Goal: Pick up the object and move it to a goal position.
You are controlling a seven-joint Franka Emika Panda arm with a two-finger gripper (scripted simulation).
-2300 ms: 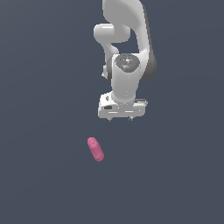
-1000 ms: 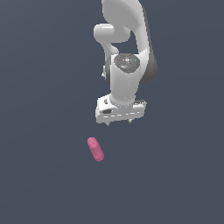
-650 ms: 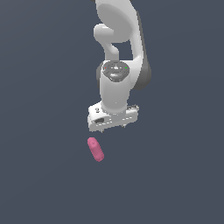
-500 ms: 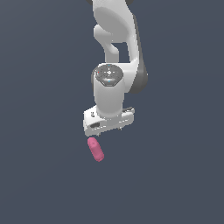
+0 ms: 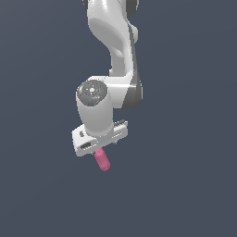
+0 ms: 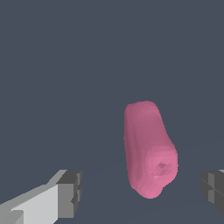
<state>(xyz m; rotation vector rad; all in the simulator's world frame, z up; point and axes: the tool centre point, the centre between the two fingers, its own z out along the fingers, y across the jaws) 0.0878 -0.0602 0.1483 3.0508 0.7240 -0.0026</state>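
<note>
The object is a small pink lumpy cylinder lying on the dark grey floor. In the exterior view the white hand hides its upper end, and the gripper hangs directly over it. In the wrist view the object shows its dimpled end and lies in the wide gap of the gripper, nearer one side. One grey fingertip and the other grey fingertip stand well apart, touching nothing. The gripper is open.
Only the flat dark grey floor surrounds the object. The white arm rises from the hand toward the top of the exterior view.
The arm has swung toward the exterior view's left and come down, from beside the object to right over it. The hand has turned. The object has not moved.
</note>
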